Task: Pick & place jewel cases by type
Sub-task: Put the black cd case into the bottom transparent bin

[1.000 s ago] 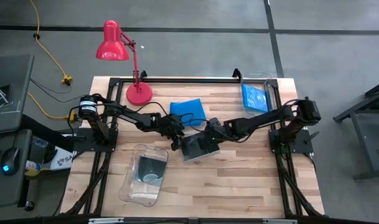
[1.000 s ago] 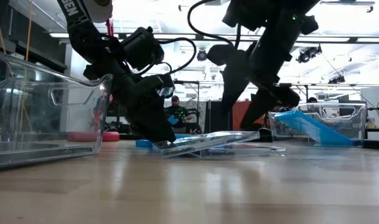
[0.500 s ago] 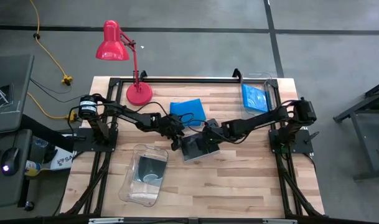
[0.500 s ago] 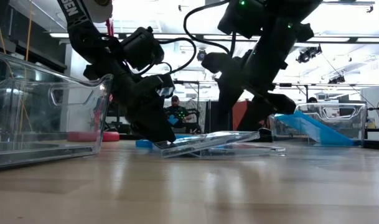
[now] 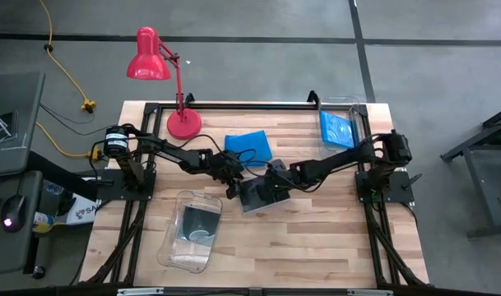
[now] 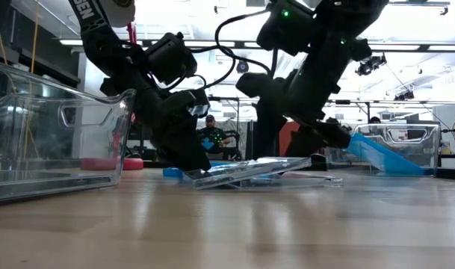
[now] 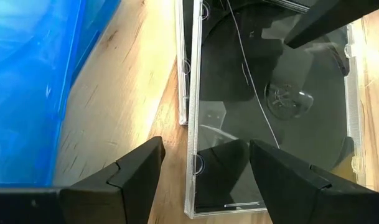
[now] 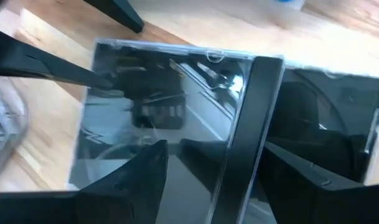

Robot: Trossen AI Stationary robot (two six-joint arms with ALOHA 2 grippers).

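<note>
A grey concrete floor (image 5: 234,20) is crossed by dark seams, and a yellow cable (image 5: 65,70) is trailed across it — beyond the desk, bright ceiling strip lights (image 6: 414,46) are seen over a workshop.

White letters, partly cut off, on left arm (image 6: 89,15) in low view, not fully legible

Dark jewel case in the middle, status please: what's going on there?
Left gripper open astride dark jewel case edge, case tilted. Right gripper open above it. Second dark case underneath; blue case beside.
</note>
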